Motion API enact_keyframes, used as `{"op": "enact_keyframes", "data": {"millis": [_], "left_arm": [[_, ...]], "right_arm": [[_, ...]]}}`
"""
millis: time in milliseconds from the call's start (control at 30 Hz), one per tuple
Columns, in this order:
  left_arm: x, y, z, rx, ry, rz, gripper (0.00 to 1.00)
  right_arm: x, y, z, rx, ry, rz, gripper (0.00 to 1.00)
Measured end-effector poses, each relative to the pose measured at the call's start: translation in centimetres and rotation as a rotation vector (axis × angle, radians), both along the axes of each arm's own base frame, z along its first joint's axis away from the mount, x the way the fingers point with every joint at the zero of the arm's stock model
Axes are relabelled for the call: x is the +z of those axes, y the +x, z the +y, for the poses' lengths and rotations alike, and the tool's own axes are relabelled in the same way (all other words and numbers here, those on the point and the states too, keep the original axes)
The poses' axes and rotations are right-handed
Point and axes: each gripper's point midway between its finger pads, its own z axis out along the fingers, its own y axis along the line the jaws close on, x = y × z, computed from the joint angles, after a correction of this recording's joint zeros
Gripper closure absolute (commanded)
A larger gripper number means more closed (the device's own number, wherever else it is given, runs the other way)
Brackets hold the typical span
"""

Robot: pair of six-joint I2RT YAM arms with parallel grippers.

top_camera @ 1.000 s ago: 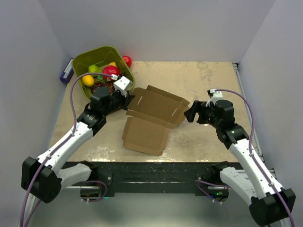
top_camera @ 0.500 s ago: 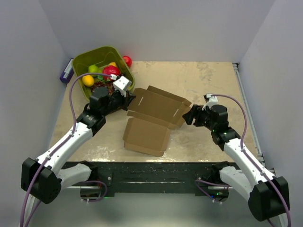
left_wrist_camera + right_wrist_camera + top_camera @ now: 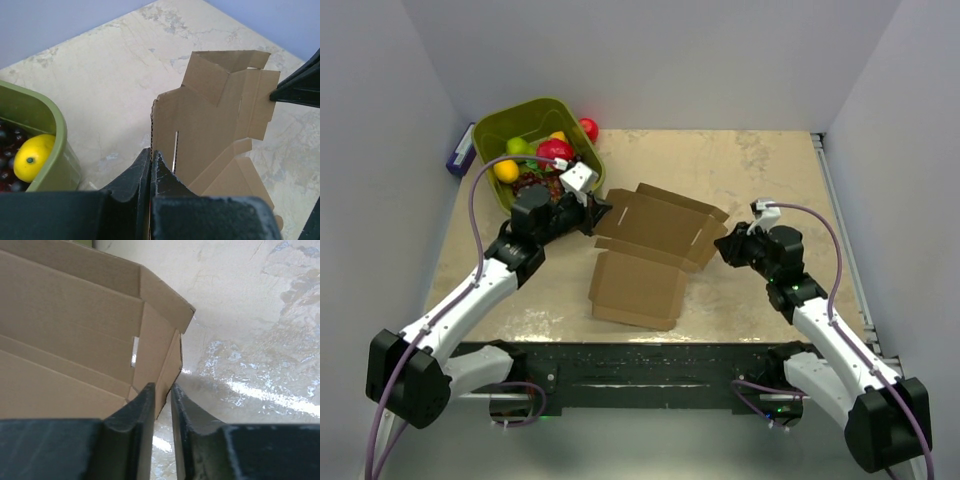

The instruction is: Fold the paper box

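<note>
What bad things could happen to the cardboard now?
The left gripper pinches only the edge of the paper box, so it could slip out. The right gripper straddles the opposite flap; pulling apart might tear or crumple the thin cardboard. The green bin sits right beside the left gripper and might get bumped.
</note>
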Motion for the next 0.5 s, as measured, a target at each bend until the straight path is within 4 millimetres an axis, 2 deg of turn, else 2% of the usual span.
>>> {"op": "enact_keyframes", "data": {"millis": [200,500], "left_arm": [[-1.1,0.3,-0.5,-0.009,-0.007,0.035,1.0],[-1.4,0.6,-0.9,-0.011,-0.021,0.04,1.0]], "right_arm": [[0.2,0.1,0.0,-0.002,0.007,-0.007,0.91],[0.7,0.1,0.6,0.006,0.056,-0.013,0.96]]}}
